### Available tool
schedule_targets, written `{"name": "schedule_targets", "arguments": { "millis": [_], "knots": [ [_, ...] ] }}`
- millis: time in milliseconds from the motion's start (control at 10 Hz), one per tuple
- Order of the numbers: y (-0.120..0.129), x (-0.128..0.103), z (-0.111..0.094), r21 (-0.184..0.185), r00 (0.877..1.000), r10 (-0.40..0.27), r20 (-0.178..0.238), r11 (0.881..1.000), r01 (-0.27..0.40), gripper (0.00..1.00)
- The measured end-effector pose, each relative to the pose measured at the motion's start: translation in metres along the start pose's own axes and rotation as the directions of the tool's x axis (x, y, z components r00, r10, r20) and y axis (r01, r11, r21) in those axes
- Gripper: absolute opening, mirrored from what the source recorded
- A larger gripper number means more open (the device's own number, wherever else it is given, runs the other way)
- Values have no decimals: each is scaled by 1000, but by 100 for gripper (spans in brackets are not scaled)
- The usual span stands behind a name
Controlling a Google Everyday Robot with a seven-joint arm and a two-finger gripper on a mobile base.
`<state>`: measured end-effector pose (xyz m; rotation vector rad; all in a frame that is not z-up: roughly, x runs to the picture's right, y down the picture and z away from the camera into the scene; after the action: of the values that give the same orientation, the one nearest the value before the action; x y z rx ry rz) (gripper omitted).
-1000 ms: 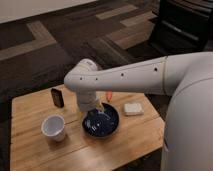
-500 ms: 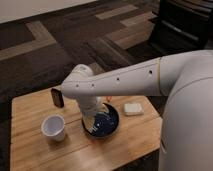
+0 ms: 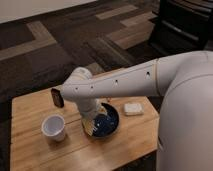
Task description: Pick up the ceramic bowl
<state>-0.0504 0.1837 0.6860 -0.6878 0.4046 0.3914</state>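
Note:
The ceramic bowl (image 3: 107, 123) is dark navy blue, round and shallow, and sits near the middle of the wooden table (image 3: 35, 155). My white arm reaches in from the right and bends down over it. My gripper (image 3: 90, 120) is above the bowl's left rim and covers that part of the rim and some of the inside. The bowl rests on the table.
A white cup (image 3: 53, 127) stands to the left of the bowl. A dark can (image 3: 57, 97) stands behind the cup, close to my arm's elbow. A small white block (image 3: 132, 108) lies to the right of the bowl. Dark patterned carpet surrounds the table.
My arm has moved only a little, and the gripper is still above the bowl's left rim. The bowl, cup and can have not moved.

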Motion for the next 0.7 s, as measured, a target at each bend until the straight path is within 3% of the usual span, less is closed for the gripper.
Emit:
{"name": "schedule_targets", "arguments": {
  "millis": [200,400,700],
  "knots": [
    [6,-1,4,13,996,-91,22,996,91,65],
    [11,-3,10,20,987,-142,73,990,141,65],
    [8,-6,31,55,951,-215,223,977,208,65]
  ]
}}
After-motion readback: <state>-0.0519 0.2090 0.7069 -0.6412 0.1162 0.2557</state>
